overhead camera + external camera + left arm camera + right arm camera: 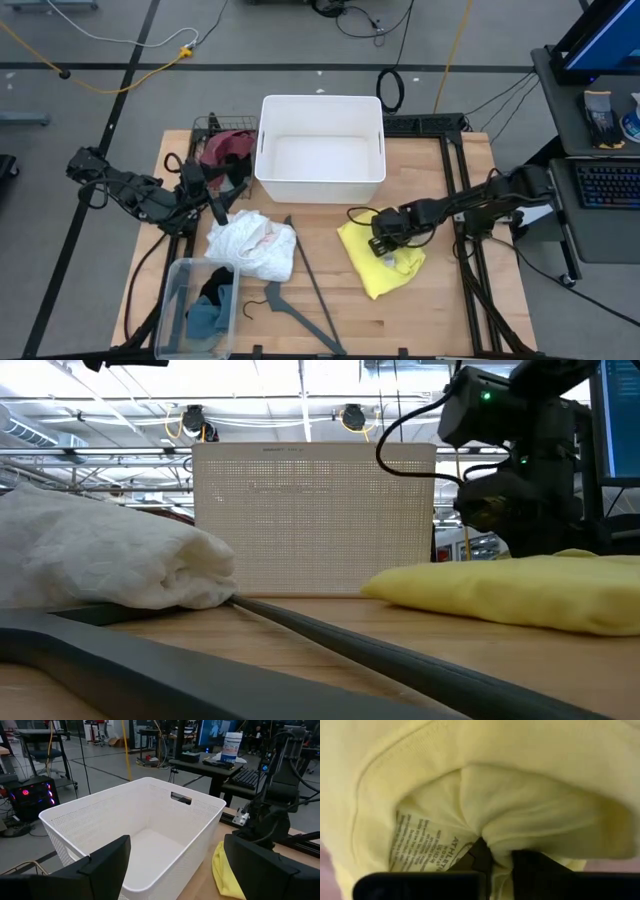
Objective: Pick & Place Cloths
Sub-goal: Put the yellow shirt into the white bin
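Pale wooden planks make up the table (420, 300), which fills the middle of the high view on a dark metal frame over grey floor. One white rectangular plastic bin (321, 148) with perforated walls and slot handles stands at the upper centre, nothing in it. Five soft garments show. One bright yellow cloth (380, 268), smooth knit with a printed tag, lies crumpled right of centre. One white cloth (252, 246), wrinkled and bunched, lies left of centre. One maroon cloth (226, 146) sits in a wire basket (205, 126) at the upper left. One black cloth (217, 290) and one teal-blue cloth (205, 320) lie in a clear plastic box (172, 300) at the lower left. One thin grey hanger (300, 295), angular and flat, lies between the white and yellow cloths. Two dark arms reach in. The right gripper (384, 246) is down on the yellow cloth, its jaws pinched onto a fold beside the tag. The left gripper (222, 205) hovers high above the table, jaws spread wide and holding nothing.
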You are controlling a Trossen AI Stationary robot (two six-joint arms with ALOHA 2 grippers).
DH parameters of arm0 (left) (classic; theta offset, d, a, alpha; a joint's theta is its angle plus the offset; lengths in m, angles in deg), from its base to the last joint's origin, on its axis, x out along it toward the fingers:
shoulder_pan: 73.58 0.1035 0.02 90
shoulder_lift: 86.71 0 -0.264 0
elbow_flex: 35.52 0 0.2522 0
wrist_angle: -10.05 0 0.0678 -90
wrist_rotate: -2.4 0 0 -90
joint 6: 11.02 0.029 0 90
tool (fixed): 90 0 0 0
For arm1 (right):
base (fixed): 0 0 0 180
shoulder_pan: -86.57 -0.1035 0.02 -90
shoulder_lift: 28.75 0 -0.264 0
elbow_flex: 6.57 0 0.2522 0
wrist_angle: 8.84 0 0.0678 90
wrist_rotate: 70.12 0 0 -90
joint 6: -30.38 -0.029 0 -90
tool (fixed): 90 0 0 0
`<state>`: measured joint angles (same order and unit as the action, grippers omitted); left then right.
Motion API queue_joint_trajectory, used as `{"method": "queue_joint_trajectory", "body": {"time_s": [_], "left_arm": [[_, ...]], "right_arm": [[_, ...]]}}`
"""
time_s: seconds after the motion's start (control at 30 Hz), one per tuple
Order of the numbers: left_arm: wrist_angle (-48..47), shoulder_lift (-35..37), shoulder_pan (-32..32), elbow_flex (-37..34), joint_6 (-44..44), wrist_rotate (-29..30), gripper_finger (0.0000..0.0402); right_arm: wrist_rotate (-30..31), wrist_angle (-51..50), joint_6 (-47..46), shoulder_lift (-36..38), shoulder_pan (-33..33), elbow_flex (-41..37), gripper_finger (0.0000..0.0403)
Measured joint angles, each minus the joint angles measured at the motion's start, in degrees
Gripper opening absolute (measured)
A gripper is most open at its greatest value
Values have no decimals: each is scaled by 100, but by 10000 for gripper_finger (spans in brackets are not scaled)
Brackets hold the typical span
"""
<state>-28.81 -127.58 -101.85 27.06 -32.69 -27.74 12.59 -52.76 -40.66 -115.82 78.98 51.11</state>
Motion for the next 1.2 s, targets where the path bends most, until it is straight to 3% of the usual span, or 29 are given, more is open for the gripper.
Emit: {"method": "queue_joint_trajectory", "body": {"time_s": [0.3,0.57,0.97,1.2], "left_arm": [[46,0,0,0,1,0,326],[180,0,-2,2,166,-44,326],[274,0,-2,2,215,-146,326],[275,0,-1,2,251,-149,326]], "right_arm": [[-657,1264,597,1096,-5,-28,26],[-1242,2695,427,1880,-2,-26,26],[-1351,6319,-460,2083,117,-14,26],[-1241,7461,-491,2083,737,165,26]]}}
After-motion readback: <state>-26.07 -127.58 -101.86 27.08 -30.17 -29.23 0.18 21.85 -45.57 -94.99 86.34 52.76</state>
